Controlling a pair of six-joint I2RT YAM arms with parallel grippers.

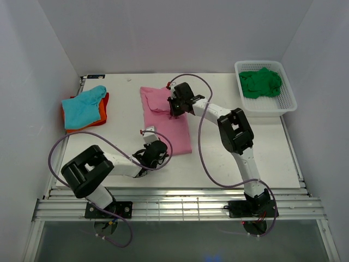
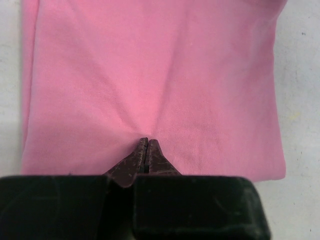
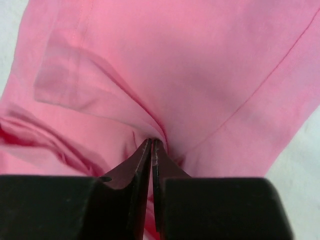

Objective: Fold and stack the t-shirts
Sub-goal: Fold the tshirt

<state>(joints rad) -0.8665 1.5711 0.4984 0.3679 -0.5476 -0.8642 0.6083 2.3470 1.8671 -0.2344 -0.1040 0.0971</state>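
A large pink t-shirt (image 1: 169, 128) lies as a long folded strip in the middle of the table. My left gripper (image 1: 156, 145) is at its near edge, and in the left wrist view the left gripper (image 2: 146, 140) is shut, pinching the pink cloth (image 2: 150, 70), with creases fanning out from the tip. My right gripper (image 1: 173, 111) is at the far part of the strip; the right gripper (image 3: 154, 141) is shut on a bunched pink fold (image 3: 100, 100). A teal t-shirt (image 1: 84, 103) lies on an orange one (image 1: 101, 113) at the far left. A dark green one (image 1: 260, 83) is crumpled in the basket.
A white mesh basket (image 1: 288, 105) stands at the far right corner of the table. White walls close in the table on the left, back and right. A purple cable (image 1: 202, 136) loops from each arm over the table.
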